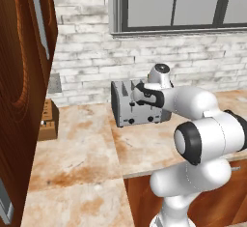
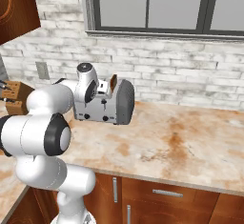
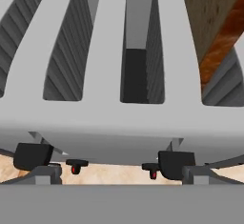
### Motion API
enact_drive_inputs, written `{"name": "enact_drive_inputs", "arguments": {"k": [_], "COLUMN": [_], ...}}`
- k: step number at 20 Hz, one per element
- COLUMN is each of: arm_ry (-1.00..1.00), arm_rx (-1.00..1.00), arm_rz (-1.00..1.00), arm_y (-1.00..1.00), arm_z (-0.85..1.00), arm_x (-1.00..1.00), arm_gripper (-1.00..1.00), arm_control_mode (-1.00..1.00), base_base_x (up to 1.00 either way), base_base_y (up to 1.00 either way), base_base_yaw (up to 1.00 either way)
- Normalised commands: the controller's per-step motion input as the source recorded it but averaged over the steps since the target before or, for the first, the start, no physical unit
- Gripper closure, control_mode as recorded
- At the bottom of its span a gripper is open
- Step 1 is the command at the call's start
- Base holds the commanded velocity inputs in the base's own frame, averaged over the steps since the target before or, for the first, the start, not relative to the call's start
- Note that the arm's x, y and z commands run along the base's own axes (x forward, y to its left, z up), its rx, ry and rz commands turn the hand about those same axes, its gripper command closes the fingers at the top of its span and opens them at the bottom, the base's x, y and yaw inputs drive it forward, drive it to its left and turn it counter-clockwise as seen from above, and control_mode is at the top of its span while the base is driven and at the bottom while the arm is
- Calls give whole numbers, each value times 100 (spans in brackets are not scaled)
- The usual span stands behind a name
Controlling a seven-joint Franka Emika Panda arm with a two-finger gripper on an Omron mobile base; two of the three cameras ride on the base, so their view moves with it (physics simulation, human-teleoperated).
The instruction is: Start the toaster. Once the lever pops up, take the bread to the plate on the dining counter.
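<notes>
The toaster (image 2: 107,103) stands on the marble desk (image 2: 181,147) against the white brick wall (image 2: 190,75). The bread (image 2: 113,82) sits upright in a slot at the toaster's right end (brown crust visible above the top). The gripper (image 3: 105,163) hovers just in front of the toaster's front face, jaws released and spread wide, grasping nothing. A wooden knife block (image 1: 48,120) stands to the left.

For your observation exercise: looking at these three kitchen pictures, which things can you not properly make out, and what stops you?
- Toaster front: in the left base view the arm covers its upper right.
- Bread: in the hand view the top and right edges cut it off.
- Wooden block: in the right base view the left edge and the arm cut it off.
</notes>
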Motion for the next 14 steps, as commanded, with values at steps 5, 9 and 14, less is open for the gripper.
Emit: {"name": "enact_drive_inputs", "arguments": {"k": [5, 9, 14], "arm_ry": [-2, 0, 0], "arm_rx": [0, 0, 0], "arm_rz": [0, 0, 0], "arm_y": [0, 0, 0], "arm_z": [-12, -16, -9], "arm_x": [0, 0, 0], "arm_gripper": [-100, -100, -100], "arm_control_mode": [-100, -100, -100], "base_base_x": [0, 0, 0], "base_base_y": [0, 0, 0], "base_base_yaw": [0, 0, 0]}}
